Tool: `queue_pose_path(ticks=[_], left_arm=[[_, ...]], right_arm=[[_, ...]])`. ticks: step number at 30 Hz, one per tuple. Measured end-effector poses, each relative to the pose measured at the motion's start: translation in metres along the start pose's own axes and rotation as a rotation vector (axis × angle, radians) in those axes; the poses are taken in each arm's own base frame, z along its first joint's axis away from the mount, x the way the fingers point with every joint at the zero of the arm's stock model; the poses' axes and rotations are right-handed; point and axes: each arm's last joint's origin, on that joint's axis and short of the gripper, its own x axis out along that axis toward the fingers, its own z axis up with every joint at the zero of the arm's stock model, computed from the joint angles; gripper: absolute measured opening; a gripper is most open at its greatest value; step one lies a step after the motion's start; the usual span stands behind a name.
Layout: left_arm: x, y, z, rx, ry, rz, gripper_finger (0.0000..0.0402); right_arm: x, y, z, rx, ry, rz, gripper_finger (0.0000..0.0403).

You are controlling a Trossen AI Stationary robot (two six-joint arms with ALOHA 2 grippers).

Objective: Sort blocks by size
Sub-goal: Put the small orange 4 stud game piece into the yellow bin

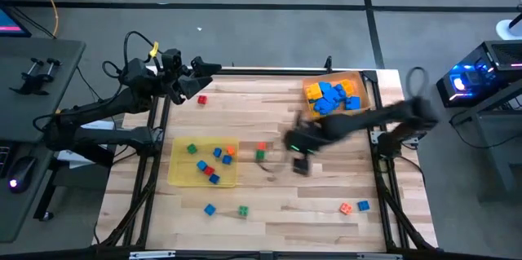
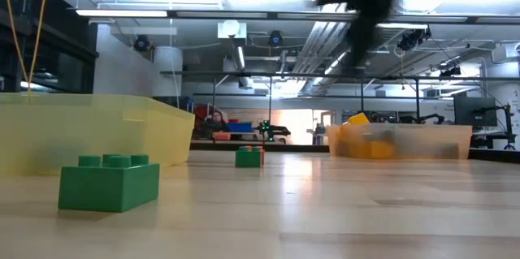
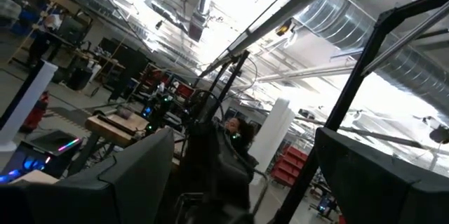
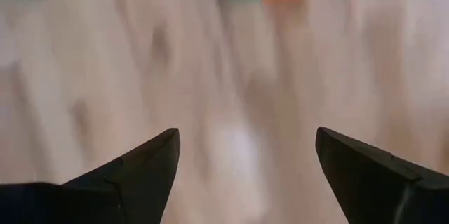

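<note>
I'm looking into a big open robotics lab or workshop hall — not a home. Overhead run bare silver ducts [image 3: 365, 24], pipes and long strip lights [image 2: 146, 13] under an exposed ceiling. My wooden table [image 1: 277, 191] sits in a black metal frame [image 1: 148, 170] on a grey floor, with a desk [image 1: 33, 89] beside it and a blue-lit computer case [image 1: 477, 81] on the other side — more benches, red shelving [image 3: 287, 168] and a person [image 3: 235, 133] further back.
</note>
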Motion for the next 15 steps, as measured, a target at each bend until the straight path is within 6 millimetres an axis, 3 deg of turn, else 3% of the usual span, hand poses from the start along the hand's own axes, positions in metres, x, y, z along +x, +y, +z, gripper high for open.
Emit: queue_pose_path(ticks=[4, 7, 12, 15], left_arm=[[-0.001, 0.002, 0.002, 0.006, -0.007, 0.013, 0.0330], [-0.002, 0.004, 0.003, 0.011, -0.013, 0.025, 0.0330], [-0.004, 0.008, 0.006, 0.020, -0.022, 0.045, 0.0330], [-0.004, 0.009, 0.007, 0.022, -0.024, 0.054, 0.0330]], right_arm=[[-0.016, 0.033, -0.075, 0.230, 0.048, 0.065, 0.0329], [-0.015, 0.063, -0.115, 0.358, 0.147, 0.097, 0.0330], [0.004, 0.104, -0.159, 0.428, 0.401, 0.038, 0.0330], [0.014, 0.118, -0.169, 0.478, 0.470, -0.024, 0.0330]])
